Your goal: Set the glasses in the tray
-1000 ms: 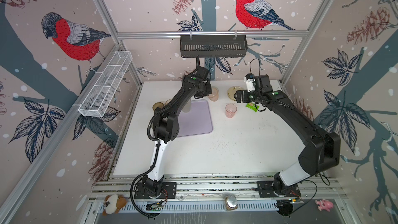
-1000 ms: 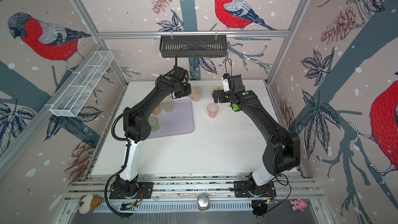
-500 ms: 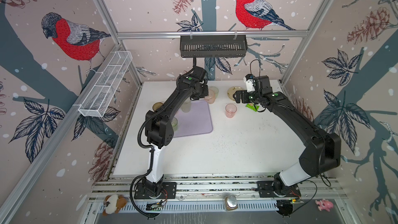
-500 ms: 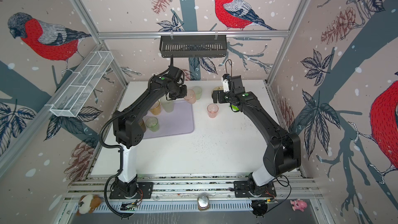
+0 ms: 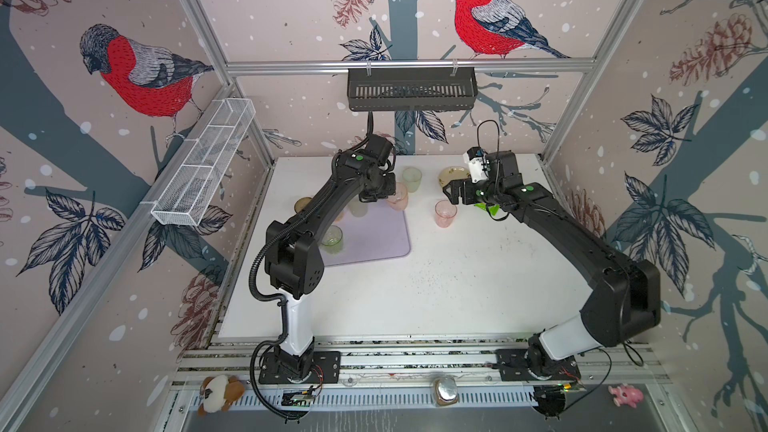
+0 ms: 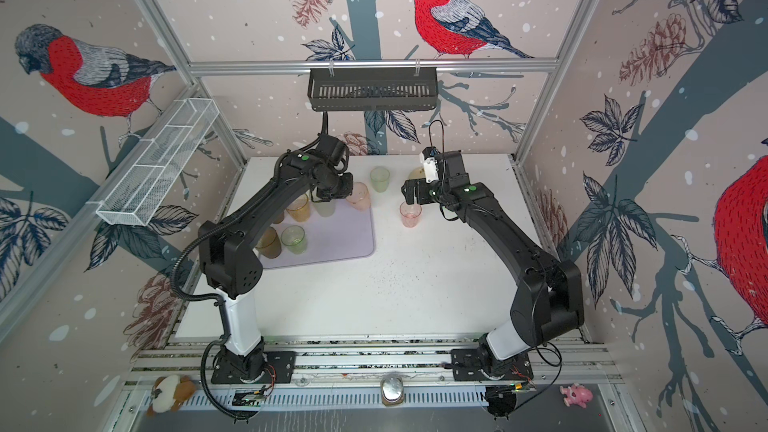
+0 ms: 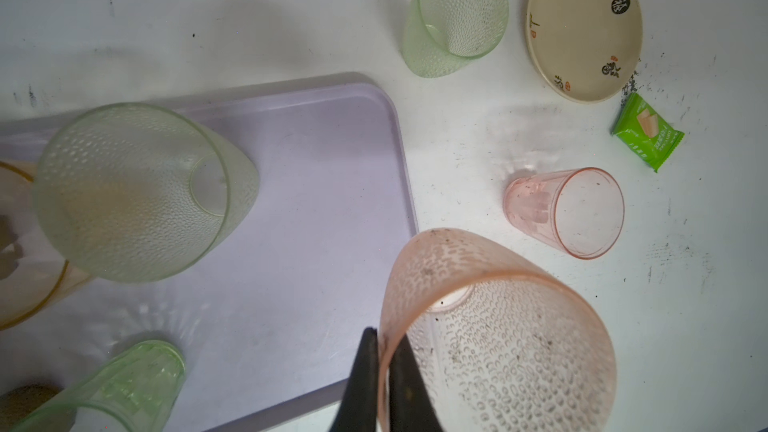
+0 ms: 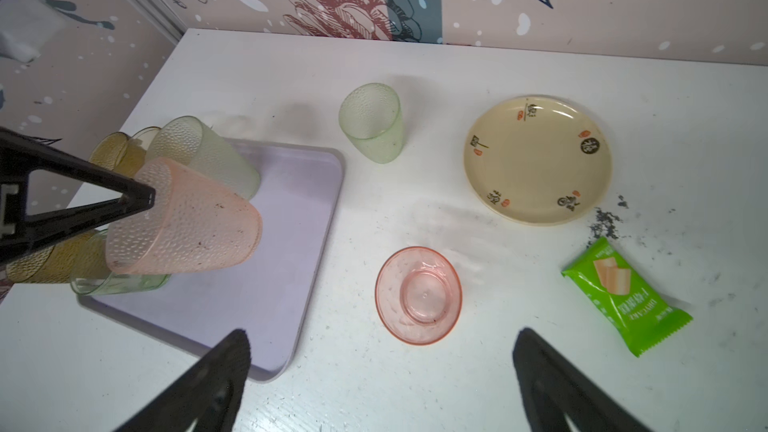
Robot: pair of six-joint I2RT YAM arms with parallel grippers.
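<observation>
The left end effector (image 7: 384,336) pinches the dimpled pink glass (image 7: 498,347) by its rim; it is probably light, stiff and slippery. The right end effector (image 8: 382,338) gapes empty, with the smooth pink glass (image 8: 419,295) just ahead.

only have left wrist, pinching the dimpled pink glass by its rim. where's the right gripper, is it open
Observer: The right gripper is open. It hovers just short of the smooth pink glass, which stands on the table.
Operator: ok is my glass over the tray
Observer: Yes. In the right wrist view the dimpled pink glass hangs tilted from the left gripper above the tray. In both top views it is by the tray's far right corner.
Operator: anything under my arm
Observer: A brown glass stands beside the green glass at the tray's near left.
</observation>
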